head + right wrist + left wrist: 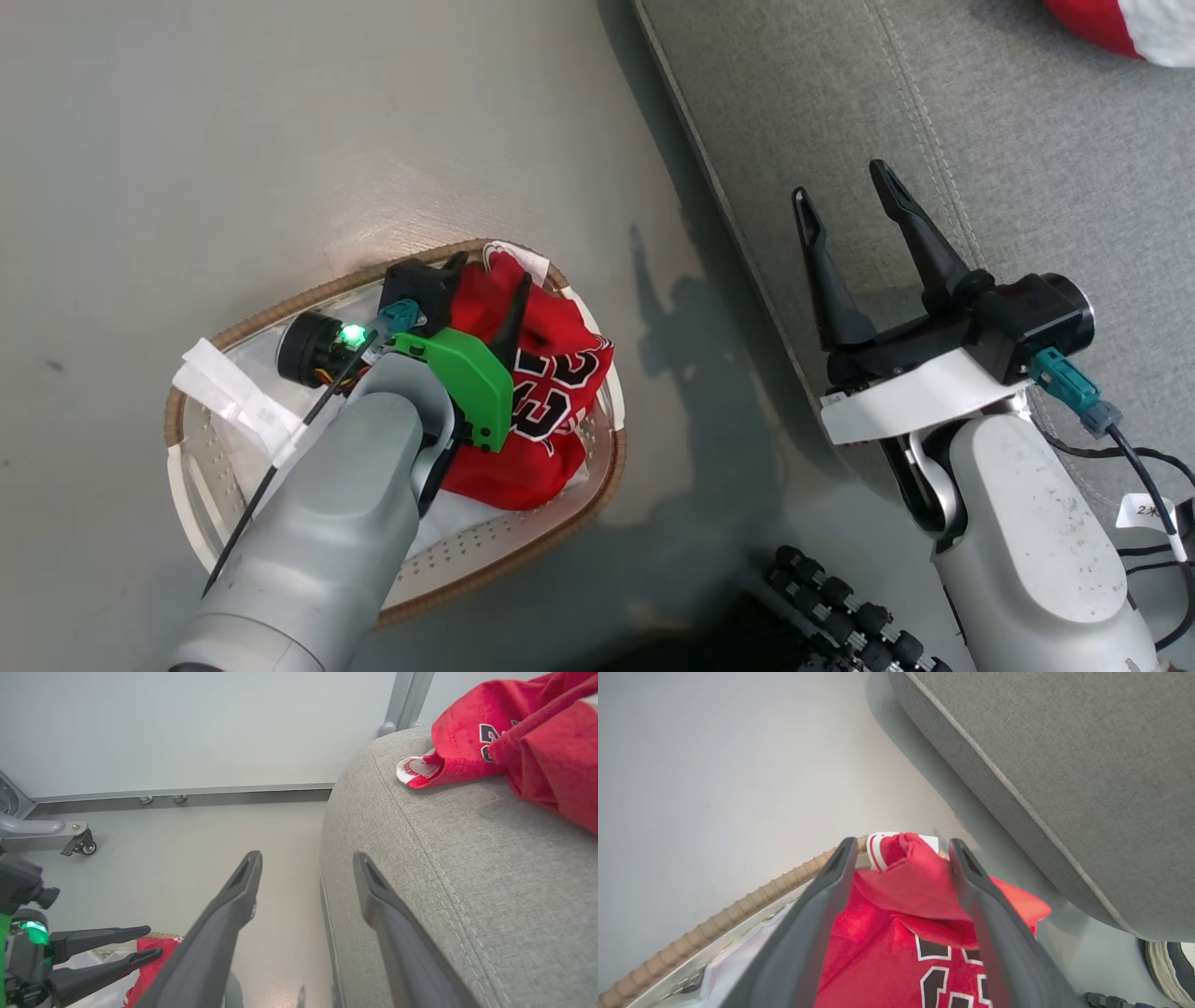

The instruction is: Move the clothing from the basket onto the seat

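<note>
A red jersey [551, 373] with black-and-white lettering lies crumpled in the oval white basket [597, 485] on the floor. My left gripper [490, 269] reaches down into the basket, open, its two fingers straddling a raised fold of the jersey [901, 891]. The same gripper [153, 940] shows at the right wrist view's lower left. A second red garment [514, 732] lies on the grey seat [980, 140], at its far corner [1111, 23]. My right gripper [845, 191] hangs open over the seat's near edge [355, 826], nothing between its fingers.
A white sheet [448, 523] lines the basket under the jersey, and a white strip hangs over its rim. A person's shoe [1169, 966] stands by the seat's corner. My base's black rollers [840, 597] sit between basket and seat. A castered stand [79, 842] is by the wall.
</note>
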Available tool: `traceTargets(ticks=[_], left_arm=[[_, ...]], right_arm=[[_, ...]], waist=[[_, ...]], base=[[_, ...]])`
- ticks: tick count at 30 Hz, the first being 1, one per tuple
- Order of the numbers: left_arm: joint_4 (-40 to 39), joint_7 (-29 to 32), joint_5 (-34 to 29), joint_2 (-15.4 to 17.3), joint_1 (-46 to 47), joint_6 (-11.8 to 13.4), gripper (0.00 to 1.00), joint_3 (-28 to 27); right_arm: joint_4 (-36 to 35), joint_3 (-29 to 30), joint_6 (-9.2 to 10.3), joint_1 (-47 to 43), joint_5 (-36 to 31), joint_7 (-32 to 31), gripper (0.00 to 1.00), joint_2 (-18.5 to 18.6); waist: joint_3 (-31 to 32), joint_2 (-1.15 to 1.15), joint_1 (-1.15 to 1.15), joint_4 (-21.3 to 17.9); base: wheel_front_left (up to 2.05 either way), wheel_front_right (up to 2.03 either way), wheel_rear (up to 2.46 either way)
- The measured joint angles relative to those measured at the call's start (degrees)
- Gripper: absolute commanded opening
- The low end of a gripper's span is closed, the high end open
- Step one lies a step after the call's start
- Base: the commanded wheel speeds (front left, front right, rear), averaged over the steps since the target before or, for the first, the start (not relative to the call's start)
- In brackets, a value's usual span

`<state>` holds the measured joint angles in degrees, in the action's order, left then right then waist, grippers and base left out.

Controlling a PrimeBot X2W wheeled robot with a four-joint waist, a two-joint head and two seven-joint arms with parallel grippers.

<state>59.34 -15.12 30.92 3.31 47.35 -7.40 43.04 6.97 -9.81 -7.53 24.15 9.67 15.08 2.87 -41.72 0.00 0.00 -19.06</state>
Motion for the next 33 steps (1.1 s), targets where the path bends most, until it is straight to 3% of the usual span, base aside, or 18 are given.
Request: traceTargets(ticks=[19,21,28,31,33], left_arm=[[3.76,3.64,11.94,-0.52,1.51,0.0,1.0,11.39],[4.36,4.1,12.52,-0.52,1.52,0.0,0.94,12.78],[5.98,5.52,14.99,-0.05,1.54,0.0,1.0,17.2],[6.64,6.24,15.62,0.58,1.53,0.0,0.87,18.94],[6.92,6.77,16.67,1.08,1.47,0.0,0.69,19.84]], right_arm=[[-3.75,-1.33,0.0,1.69,-0.14,0.0,1.0,0.0],[-3.94,-1.51,0.0,1.83,-0.16,0.0,1.0,-0.02],[-4.49,-1.43,0.0,2.24,-0.67,0.0,1.0,-0.01],[-4.58,-1.34,0.0,2.24,-0.7,0.0,1.0,-0.01],[-4.64,-1.33,0.0,2.24,-0.76,0.0,1.0,-0.01]], waist=[[-3.33,0.0,0.0,0.18],[-3.56,0.0,0.0,0.26],[-4.34,0.0,0.0,0.41],[-4.61,0.0,0.0,0.5],[-4.73,0.0,0.0,0.56]], base=[[0.0,0.0,0.0],[0.0,0.0,0.0],[0.0,0.0,0.0],[0.0,0.0,0.0],[0.0,0.0,0.0]])
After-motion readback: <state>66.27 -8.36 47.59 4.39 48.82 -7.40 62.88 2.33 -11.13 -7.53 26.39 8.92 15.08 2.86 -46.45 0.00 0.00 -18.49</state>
